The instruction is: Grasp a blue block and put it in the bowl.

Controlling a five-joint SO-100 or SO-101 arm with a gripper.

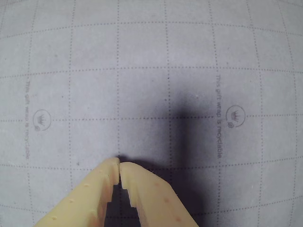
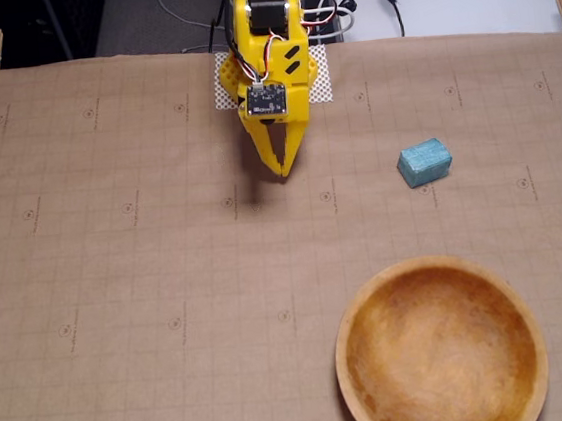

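End effector: closed, tips touching, empty; upper centre of fixed view.
Blue block: on table, right of end effector, well apart.
Bowl: lower right, empty.

In the wrist view, the paper covering the counter carries a printed line running vertically at right: "This gift wrap is recyclable". Beside it sits a small round logo with a crown. The same line repeats at left, fainter and harder to read, with another crown logo next to it. In the fixed view, the paper's small marks are too tiny to read, and no other text can be made out.
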